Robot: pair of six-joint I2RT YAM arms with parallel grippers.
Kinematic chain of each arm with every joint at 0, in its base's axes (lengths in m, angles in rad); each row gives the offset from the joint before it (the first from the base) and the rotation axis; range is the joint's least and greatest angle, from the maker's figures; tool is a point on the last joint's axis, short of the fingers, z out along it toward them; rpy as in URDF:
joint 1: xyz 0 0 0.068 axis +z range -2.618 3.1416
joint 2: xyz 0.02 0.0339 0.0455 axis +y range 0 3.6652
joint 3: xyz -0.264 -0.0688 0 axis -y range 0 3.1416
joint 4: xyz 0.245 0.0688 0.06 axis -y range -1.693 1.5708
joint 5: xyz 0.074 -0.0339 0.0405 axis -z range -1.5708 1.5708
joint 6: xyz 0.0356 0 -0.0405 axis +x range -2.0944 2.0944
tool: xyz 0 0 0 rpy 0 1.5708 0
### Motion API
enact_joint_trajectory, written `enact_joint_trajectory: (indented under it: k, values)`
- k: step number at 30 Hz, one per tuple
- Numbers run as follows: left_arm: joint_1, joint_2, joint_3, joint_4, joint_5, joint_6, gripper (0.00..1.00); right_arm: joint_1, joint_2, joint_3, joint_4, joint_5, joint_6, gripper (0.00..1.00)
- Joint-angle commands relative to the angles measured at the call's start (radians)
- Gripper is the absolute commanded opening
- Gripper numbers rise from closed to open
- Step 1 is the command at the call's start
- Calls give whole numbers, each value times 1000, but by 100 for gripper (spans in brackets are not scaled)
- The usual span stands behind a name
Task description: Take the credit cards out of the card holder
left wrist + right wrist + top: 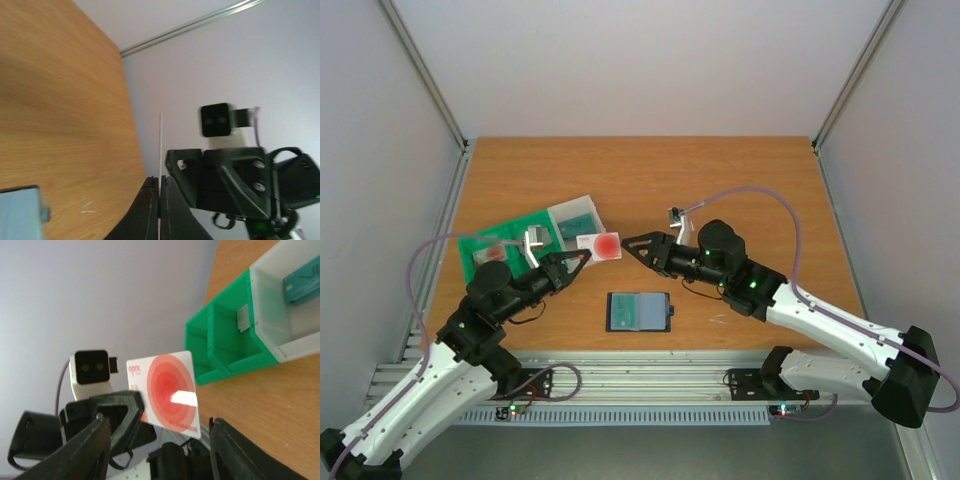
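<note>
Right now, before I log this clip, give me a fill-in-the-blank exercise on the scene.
The left tool is shut on a pale card with a ____ mark.
The right tool is ____.
The card holder lies on the table, held by ____ tool.
The bin holding a teal card is ____.
Missing: red; open; neither; white.

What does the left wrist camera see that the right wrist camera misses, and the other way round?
Only the left wrist view: the dark card holder lying on the table, and the held card seen edge-on, as a thin white line. Only the right wrist view: that card's face with its red circles, the green bin, and the white bin with a teal card inside. Both: the same card pinched in the left gripper, and the wooden table.
</note>
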Motion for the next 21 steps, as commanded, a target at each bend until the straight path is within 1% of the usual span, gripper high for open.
enact_joint_trajectory:
  k: [1, 3, 5, 6, 8, 10, 14, 16, 21]
  values:
    - [3, -6, 63, -125, -49, 122, 1, -5, -51, 10, -68, -34, -87, 63]
    - [4, 4, 85, -172, -65, 162, 0, -5, -71, 11, -113, -39, -113, 78]
    - [7, 30, 122, -255, -102, 205, 0, -5, -87, 15, -134, -61, -139, 92]
    - [16, 49, 153, -302, -126, 224, 0, -5, -92, 20, -149, -81, -150, 97]
    - [43, 93, 192, -368, -140, 268, 0, -5, -108, 18, -159, -92, -151, 98]
    - [92, 139, 222, -411, -108, 322, 0, -6, -125, 6, -155, -97, -150, 99]
    - [259, 209, 253, -436, 33, 359, 0, -5, -144, 0, -174, -116, -166, 98]
    - [334, 226, 265, -446, 78, 373, 0, -5, -153, 5, -211, -110, -185, 99]
    - [484, 279, 368, -592, 31, 441, 0, -6, -182, 5, -261, -105, -230, 98]
